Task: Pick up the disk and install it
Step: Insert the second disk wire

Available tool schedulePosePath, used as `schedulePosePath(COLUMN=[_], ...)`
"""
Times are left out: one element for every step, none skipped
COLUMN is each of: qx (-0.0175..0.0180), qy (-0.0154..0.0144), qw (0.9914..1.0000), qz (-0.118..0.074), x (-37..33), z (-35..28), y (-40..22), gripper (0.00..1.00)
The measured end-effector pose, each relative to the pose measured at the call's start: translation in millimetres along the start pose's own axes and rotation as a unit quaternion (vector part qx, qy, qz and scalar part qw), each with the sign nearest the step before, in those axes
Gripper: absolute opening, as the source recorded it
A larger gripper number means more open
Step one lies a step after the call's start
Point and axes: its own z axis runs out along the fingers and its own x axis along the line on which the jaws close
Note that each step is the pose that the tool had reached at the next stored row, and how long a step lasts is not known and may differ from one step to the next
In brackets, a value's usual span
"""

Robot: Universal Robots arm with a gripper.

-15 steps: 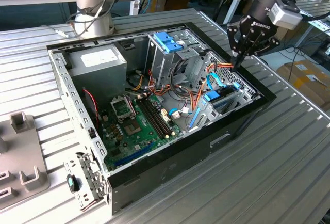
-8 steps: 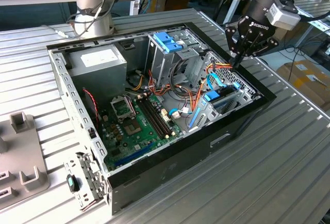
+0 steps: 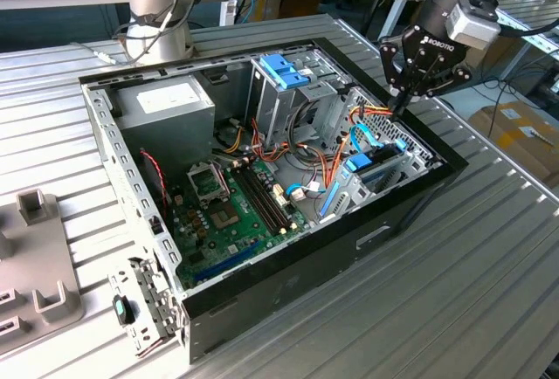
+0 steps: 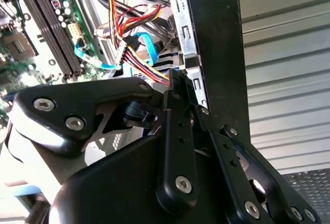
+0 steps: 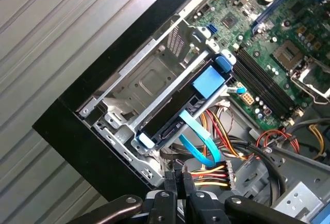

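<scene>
Now the disk sits in its bay at the computer case's edge, and the gripper hangs just above, fingers pressed together, holding a bundle of cables

We see the computer case lying open on the counter. Inside it, the motherboard covers the floor toward the exterior view's left, with the power supply behind it and the tall metal cage beside that supply. The disk sits in its bay against the case wall at the exterior view's right. The gripper hangs just above that wall, holding a bundle of cables.
</scene>
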Motion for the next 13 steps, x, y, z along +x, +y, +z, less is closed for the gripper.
schedulePosePath(qx=[0.0002, 0.0004, 0.0004, 0.0005, 0.0004, 0.0004, 0.0004, 0.0004, 0.0004, 0.0006, 0.0007, 0.0008, 0.0010], qy=[-0.0001, -0.0001, -0.0001, -0.0002, -0.0001, -0.0001, -0.0001, -0.0001, -0.0001, -0.0002, -0.0002, -0.0002, -0.0003], qw=[0.99997, 0.99988, 0.99985, 0.99985, 0.99985, 0.99984, 0.99984, 0.99984, 0.99983, 0.99974, 0.99957, 0.99938, 0.99912], qz=[0.008, 0.016, 0.017, 0.018, 0.018, 0.018, 0.018, 0.018, 0.019, 0.023, 0.029, 0.035, 0.042], x=[0.0, 0.0, 0.0, 0.0, 0.0, 0.0, 0.0, 0.0, 0.0, 0.0, 0.0, 0.0, 0.0], z=[0.1, 0.1, 0.1, 0.2, 0.1, 0.1, 0.1, 0.1, 0.1, 0.2, 0.1, 0.1, 0.2], y=[0.0, 0.0, 0.0, 0.0, 0.0, 0.0, 0.0, 0.0, 0.0, 0.0, 0.0, 0.0, 0.0], gripper=[0.16, 0.16, 0.16, 0.16, 0.16, 0.16, 0.16, 0.16, 0.16, 0.16, 0.16, 0.16, 0.16])
